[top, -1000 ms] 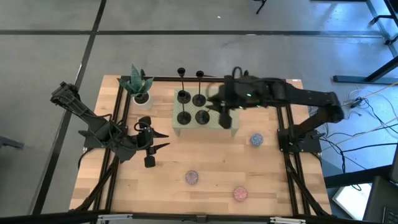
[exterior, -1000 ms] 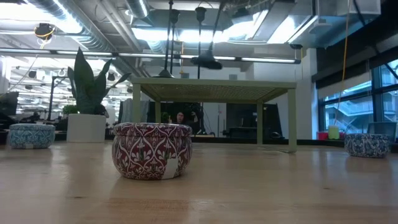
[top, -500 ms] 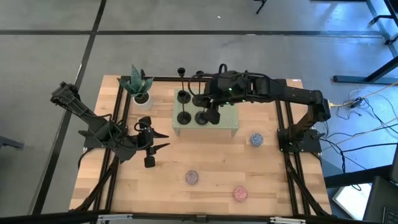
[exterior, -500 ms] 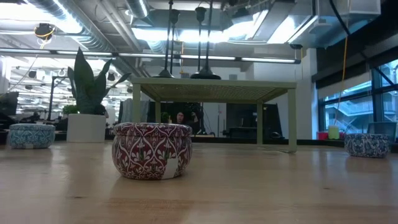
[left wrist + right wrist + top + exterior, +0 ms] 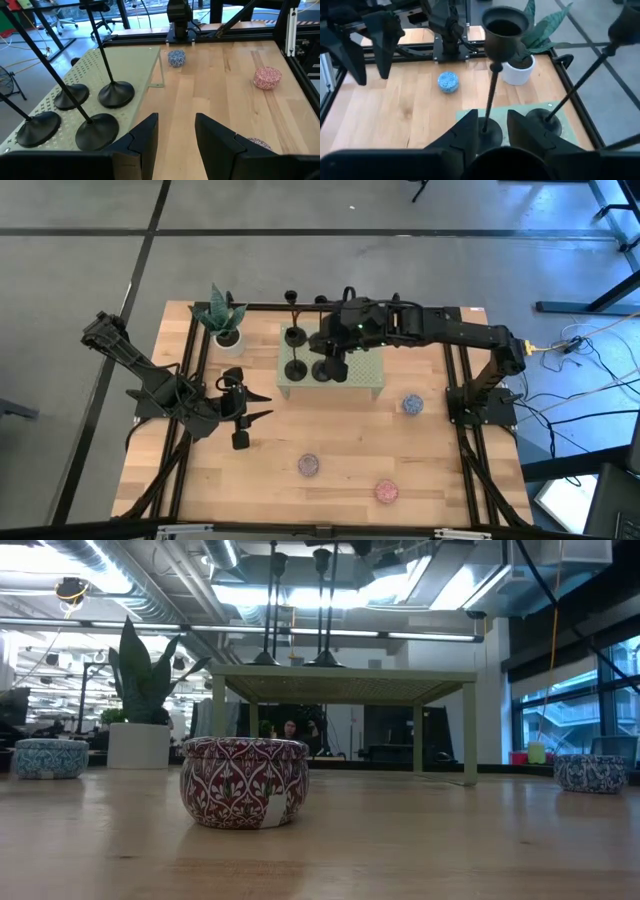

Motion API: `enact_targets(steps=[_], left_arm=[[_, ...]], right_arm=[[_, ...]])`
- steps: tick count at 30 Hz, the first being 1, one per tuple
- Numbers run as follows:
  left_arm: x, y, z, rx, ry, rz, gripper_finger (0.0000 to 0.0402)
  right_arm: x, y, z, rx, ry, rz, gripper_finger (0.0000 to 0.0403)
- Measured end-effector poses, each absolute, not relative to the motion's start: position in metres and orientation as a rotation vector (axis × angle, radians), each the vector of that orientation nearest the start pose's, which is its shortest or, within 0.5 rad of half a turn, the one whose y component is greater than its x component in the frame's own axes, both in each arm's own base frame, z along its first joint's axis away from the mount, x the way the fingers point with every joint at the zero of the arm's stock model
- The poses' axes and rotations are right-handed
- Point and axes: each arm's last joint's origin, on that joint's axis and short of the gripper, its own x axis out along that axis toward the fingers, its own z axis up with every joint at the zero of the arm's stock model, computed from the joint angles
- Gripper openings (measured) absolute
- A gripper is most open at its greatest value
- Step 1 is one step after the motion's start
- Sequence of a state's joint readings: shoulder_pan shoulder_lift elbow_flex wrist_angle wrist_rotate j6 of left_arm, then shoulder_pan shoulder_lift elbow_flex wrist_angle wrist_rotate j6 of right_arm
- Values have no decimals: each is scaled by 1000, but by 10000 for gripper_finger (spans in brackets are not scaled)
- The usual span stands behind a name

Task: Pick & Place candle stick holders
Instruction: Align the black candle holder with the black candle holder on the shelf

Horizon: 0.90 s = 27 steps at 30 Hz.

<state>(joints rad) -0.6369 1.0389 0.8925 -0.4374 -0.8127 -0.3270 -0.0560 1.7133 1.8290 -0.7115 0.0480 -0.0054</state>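
Right end effector (image 5: 492, 131) astride holder stem (image 5: 490, 95) (holder still held)

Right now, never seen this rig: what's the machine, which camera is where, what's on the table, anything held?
It is a robot with two dark arms at a wooden table. One picture looks straight down, one looks level across the tabletop, and one camera rides on each wrist. On a pale green stand are four black candle stick holders. A potted plant and speckled pucks also sit on the table. The right gripper is over the stand, its fingers astride one holder's stem, still holding it, now upright on the stand. The left gripper waits open and empty over bare wood.
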Motion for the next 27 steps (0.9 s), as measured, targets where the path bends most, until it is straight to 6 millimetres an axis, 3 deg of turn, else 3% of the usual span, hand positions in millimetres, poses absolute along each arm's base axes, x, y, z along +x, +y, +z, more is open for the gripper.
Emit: enact_targets(steps=[13, 19, 27], left_arm=[[181, -108, 306, 71, 406, 239, 125], [181, -108, 306, 71, 407, 238, 125], [181, -108, 306, 70, 407, 237, 125]], right_arm=[[372, -22, 401, -64, 590, -82, 230], [371, -22, 404, -72, 586, -83, 242], [361, -20, 438, -102, 522, -72, 243]])
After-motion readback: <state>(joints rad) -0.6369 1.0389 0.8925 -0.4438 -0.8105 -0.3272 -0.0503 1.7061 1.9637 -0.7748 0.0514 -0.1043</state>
